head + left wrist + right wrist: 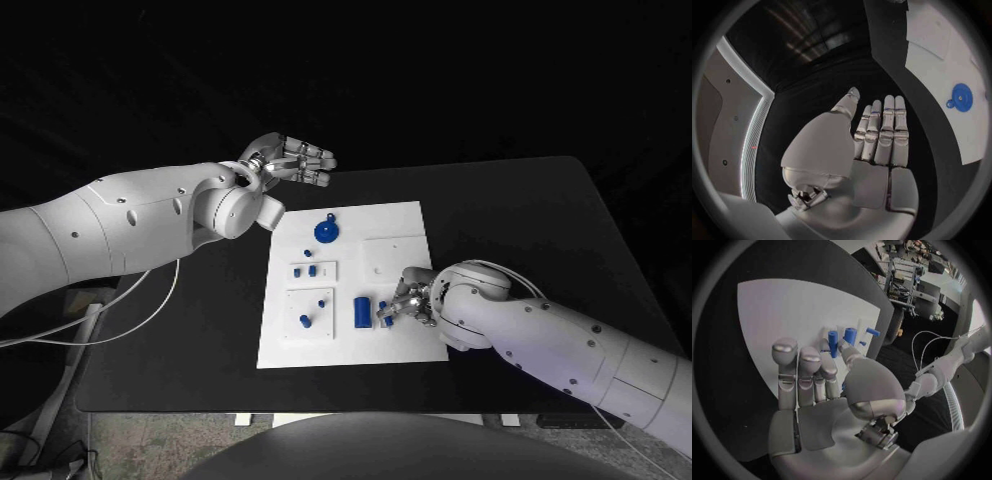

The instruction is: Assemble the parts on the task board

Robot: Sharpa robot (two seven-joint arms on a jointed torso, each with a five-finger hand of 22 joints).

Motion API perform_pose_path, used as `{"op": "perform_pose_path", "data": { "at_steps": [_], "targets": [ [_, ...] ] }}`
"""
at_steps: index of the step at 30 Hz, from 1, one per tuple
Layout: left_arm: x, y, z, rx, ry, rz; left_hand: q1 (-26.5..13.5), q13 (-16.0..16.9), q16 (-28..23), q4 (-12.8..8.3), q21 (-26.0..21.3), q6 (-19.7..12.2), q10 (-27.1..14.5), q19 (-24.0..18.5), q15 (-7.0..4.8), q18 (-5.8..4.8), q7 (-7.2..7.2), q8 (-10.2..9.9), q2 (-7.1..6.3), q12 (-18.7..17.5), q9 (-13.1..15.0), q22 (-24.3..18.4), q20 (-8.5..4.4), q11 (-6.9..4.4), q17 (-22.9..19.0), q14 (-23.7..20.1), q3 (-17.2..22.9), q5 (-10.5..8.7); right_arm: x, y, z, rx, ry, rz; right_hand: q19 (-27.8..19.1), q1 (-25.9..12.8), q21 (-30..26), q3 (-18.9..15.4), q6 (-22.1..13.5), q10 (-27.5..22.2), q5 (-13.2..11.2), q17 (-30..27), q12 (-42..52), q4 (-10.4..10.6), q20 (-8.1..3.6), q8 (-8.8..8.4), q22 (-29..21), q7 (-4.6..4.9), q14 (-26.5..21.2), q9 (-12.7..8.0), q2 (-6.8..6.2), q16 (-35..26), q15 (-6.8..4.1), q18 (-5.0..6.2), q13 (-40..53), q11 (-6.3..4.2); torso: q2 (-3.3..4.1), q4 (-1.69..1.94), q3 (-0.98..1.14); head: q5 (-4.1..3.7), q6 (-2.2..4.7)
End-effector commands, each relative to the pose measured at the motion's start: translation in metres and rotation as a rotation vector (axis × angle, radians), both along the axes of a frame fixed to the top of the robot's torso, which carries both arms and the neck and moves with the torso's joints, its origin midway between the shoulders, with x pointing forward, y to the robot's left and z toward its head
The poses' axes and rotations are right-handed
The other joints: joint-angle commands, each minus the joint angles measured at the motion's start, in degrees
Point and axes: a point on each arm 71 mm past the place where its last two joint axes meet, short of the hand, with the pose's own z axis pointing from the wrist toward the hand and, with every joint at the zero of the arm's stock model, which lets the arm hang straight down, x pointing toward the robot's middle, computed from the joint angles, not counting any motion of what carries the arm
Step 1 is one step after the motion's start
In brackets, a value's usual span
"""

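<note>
black table (pixel 548 220) — dark room, speckled floor (pixel 144 445)

We see a black table (pixel 534 220) with a matt, smooth top. The task board (pixel 397 225) on it looks like smooth white plastic with a dull finish. Its blue parts look like plastic too: the gear (pixel 326 232) at the far end and the cylinder (pixel 362 311) at the near end both have a slight sheen. The left hand (pixel 879 137) and right hand (pixel 811 385) are silvery, satin metal in look, and the white arm shells (pixel 116 225) are smooth and semi-glossy.
</note>
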Motion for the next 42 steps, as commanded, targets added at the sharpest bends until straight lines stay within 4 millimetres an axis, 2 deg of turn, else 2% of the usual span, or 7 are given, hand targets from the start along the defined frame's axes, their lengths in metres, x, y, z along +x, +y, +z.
{"op": "perform_pose_path", "data": {
  "at_steps": [1,8,13,17,26,33,42],
  "targets": [
    [0.000,-0.002,0.001,-0.002,-0.005,-0.015,0.1,0.0,-0.1,0.0,0.2,-0.4,-0.5,0.0,0.05,-1.02,0.01,-0.1,-0.17,0.1,0.0,-0.1,0.27,0.00,0.1,-0.4,-0.2,0.32,-0.002,0.001,-0.001,-0.004,0.009,0.018,3.1,-1.0,-0.2,-1.2,-0.3,-0.5,-0.5,0.1,-0.3,0.4,-0.37,-0.21,2.3,0.11,0.0,0.0,-0.38,-0.2,-0.30,0.94,-0.1,0.00,0.00,-0.02,-0.01,0.02,0.00],
    [0.000,-0.003,0.001,-0.002,-0.004,-0.015,0.1,0.0,-0.1,0.1,0.2,-0.5,-0.6,0.0,0.06,-1.03,0.02,-0.1,-0.20,0.1,0.0,-0.1,0.28,0.01,0.1,-0.4,-0.2,0.34,-0.001,0.001,0.000,-0.002,0.004,0.010,3.1,-1.3,-0.6,-4.3,-0.9,-1.0,-8.9,-0.1,-0.8,3.9,-0.25,-0.19,2.1,0.56,-0.1,0.1,-1.84,-0.6,-0.18,1.20,-0.4,0.32,0.00,-0.02,0.02,-0.03,0.00],
    [0.000,-0.003,0.001,-0.001,-0.004,-0.014,0.1,0.0,-0.1,0.1,0.2,-0.5,-0.6,0.0,0.06,-1.03,0.02,-0.1,-0.20,0.1,0.0,-0.1,0.28,0.01,0.1,-0.4,-0.2,0.34,-0.001,0.000,0.000,-0.001,0.001,0.007,3.1,-0.9,-0.8,-3.6,-1.1,-1.2,-10.2,-0.1,-1.0,6.9,-0.20,-0.17,2.1,0.65,-0.1,0.1,-3.39,-0.8,-0.16,1.32,-0.7,0.40,0.01,0.01,0.01,-0.03,0.00],
    [0.000,-0.002,0.001,-0.001,-0.004,-0.013,0.1,0.0,-0.1,0.1,0.2,-0.5,-0.6,0.0,0.06,-1.03,0.02,-0.1,-0.20,0.1,0.0,-0.1,0.28,0.01,0.1,-0.4,-0.2,0.34,0.000,0.000,0.000,0.003,-0.004,0.002,3.1,-0.7,-0.8,-3.5,-1.1,-1.2,-9.8,-0.1,-1.0,7.2,-0.21,-0.17,2.1,0.65,-0.1,0.1,-3.42,-0.8,-0.18,1.33,-0.7,0.40,0.01,0.02,0.01,-0.06,0.00],
    [0.000,-0.001,0.001,0.001,-0.003,-0.013,0.1,0.0,-0.1,0.1,0.2,-0.9,-0.6,-0.1,0.08,-1.06,0.06,-0.1,-0.23,0.1,-0.1,-0.3,0.31,0.03,0.1,-0.5,-0.3,0.32,0.000,-0.005,0.001,0.013,-0.019,0.002,3.1,1.3,-0.7,-2.7,-0.9,-1.2,-8.7,0.0,-0.9,2.8,-0.24,-0.19,2.2,0.51,-0.1,0.1,-2.08,-0.9,-0.23,1.25,-0.8,0.28,0.00,0.03,0.02,0.13,0.00],
    [0.000,-0.001,0.001,0.003,-0.004,-0.011,0.1,0.0,-0.1,0.1,0.2,-0.8,-0.6,-0.1,0.08,-1.07,0.05,-0.1,-0.23,0.2,-0.1,-0.3,0.32,0.03,0.1,-0.5,-0.2,0.36,0.000,-0.010,-0.001,0.006,-0.014,0.003,3.1,3.8,-0.5,-1.4,-0.3,-0.9,-11.4,0.1,-0.7,-1.0,-0.30,-0.20,2.2,0.26,0.0,0.0,-1.22,-0.8,-0.28,1.14,-0.7,0.11,0.00,-0.07,0.05,0.04,0.00],
    [0.000,-0.002,0.001,0.003,-0.004,-0.014,0.1,0.0,-0.1,0.0,0.2,-0.7,-0.6,-0.1,0.09,-1.09,0.05,-0.1,-0.21,0.2,0.0,-0.4,0.32,0.04,0.1,-0.5,-0.2,0.36,-0.001,-0.008,-0.007,-0.004,-0.008,0.003,3.1,3.0,-0.5,-1.2,-0.1,-0.9,-11.4,0.2,-0.6,-1.7,-0.30,-0.21,2.3,0.17,0.0,0.0,-0.84,-0.8,-0.27,1.07,-0.7,0.07,0.02,0.05,0.13,-0.24,0.00]
  ]
}}
